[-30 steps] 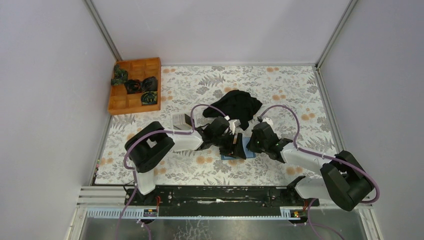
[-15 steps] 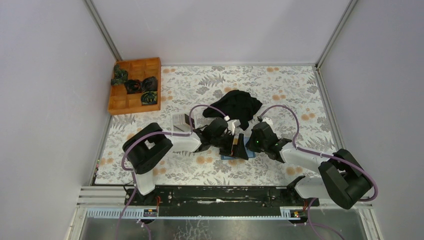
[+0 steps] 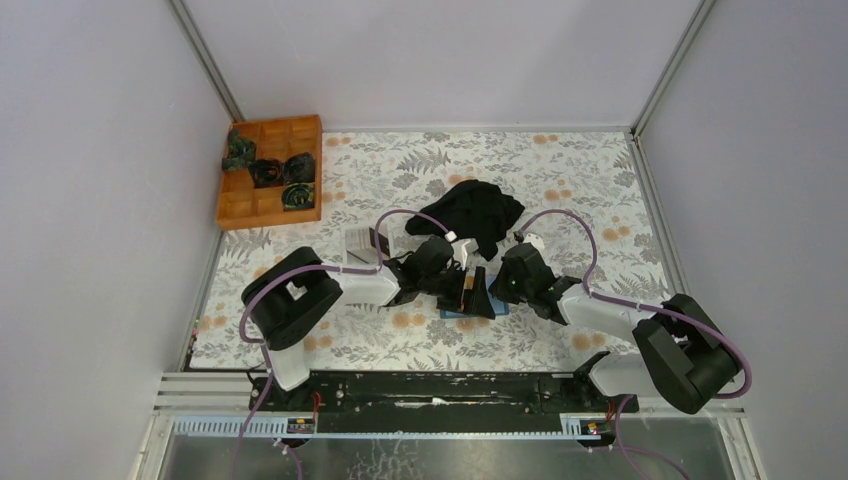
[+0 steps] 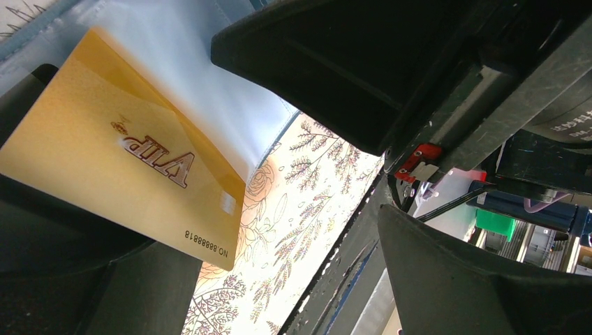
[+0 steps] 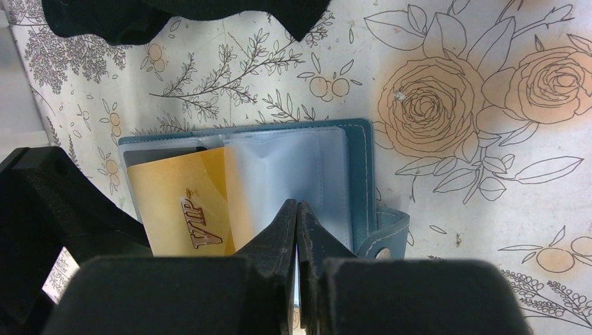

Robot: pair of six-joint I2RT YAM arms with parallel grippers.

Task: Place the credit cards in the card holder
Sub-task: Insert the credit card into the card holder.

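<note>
**Overhead and wrist views of a two-arm bench.** The card holder [image 5: 356, 181] is teal with clear inner sleeves. It lies open and flat on the flower-printed worktop [image 3: 580, 180], about midway between the left and right edges and nearer the near edge than the far one. An arm reaches in to it from each side. Its strap [image 5: 394, 223] curls up on the side toward the right arm.

A gold credit card [image 5: 183, 206] marked VIP lies on the half of the holder toward the left arm. One end is tucked under the edge of a clear sleeve [image 5: 286, 171] and the rest is uncovered.

The left gripper [image 3: 463, 289] stands spread wide. In its wrist view the card rests over one finger [image 4: 77, 286] while the other finger [image 4: 482, 279] is well apart from it, so nothing is clamped.

The right gripper [image 5: 297, 209] has its fingers pressed together, tips over the middle of the clear sleeve. Whether any plastic lies between them cannot be told.

A black cloth [image 3: 480, 212] lies crumpled just beyond the holder, toward the far edge. A small white tray [image 3: 357, 243] sits beside the left arm. At the far left corner a wooden divided tray [image 3: 268, 214] holds dark green bundles [image 3: 268, 172] in several compartments.
</note>
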